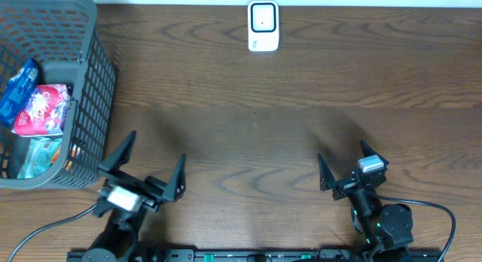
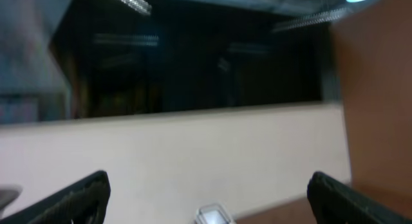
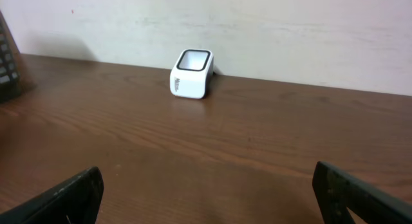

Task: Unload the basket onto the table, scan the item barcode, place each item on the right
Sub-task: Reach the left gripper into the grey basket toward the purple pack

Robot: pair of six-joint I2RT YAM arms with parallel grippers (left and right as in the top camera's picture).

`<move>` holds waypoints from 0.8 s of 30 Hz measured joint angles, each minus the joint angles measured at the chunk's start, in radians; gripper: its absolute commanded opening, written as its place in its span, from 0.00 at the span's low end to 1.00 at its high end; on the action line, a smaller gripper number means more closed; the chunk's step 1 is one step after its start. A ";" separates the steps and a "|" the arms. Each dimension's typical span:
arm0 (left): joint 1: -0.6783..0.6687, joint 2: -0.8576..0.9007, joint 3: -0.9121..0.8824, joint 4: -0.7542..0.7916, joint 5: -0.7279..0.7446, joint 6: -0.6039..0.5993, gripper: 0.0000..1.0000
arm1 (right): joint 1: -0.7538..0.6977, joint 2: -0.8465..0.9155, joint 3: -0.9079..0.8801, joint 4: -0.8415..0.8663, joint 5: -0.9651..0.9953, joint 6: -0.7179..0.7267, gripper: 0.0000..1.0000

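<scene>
A small white barcode scanner (image 1: 263,25) stands at the table's far edge; it also shows in the right wrist view as the white scanner (image 3: 191,73) and, blurred, at the bottom of the left wrist view (image 2: 212,215). Packaged items (image 1: 41,109) lie in the grey basket (image 1: 96,89) at the far left: a red-pink packet, a blue one and a teal one. My left gripper (image 1: 153,159) stands open near the front edge, just right of the basket, holding nothing. My right gripper (image 1: 344,166) stands open at the front right, also with nothing in it.
The dark wood table (image 1: 263,134) runs back to a pale wall (image 3: 270,31). The basket's mesh wall stands close to my left gripper's left finger (image 1: 120,150). A black cable (image 1: 429,209) trails by the right arm's base.
</scene>
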 measured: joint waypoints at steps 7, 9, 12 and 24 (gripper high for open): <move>0.001 0.413 0.614 -0.744 -0.115 0.164 0.98 | 0.000 0.000 0.000 0.000 0.000 0.000 0.99; 0.001 0.549 0.729 -0.787 -0.076 0.193 0.98 | 0.000 0.000 0.000 -0.001 0.000 0.000 0.99; 0.001 0.711 0.826 -0.751 -0.004 0.219 0.98 | 0.000 0.000 0.000 -0.002 0.000 0.000 0.99; 0.197 1.221 1.493 -1.063 -0.293 0.225 0.98 | 0.000 0.000 0.000 -0.001 0.000 0.000 0.99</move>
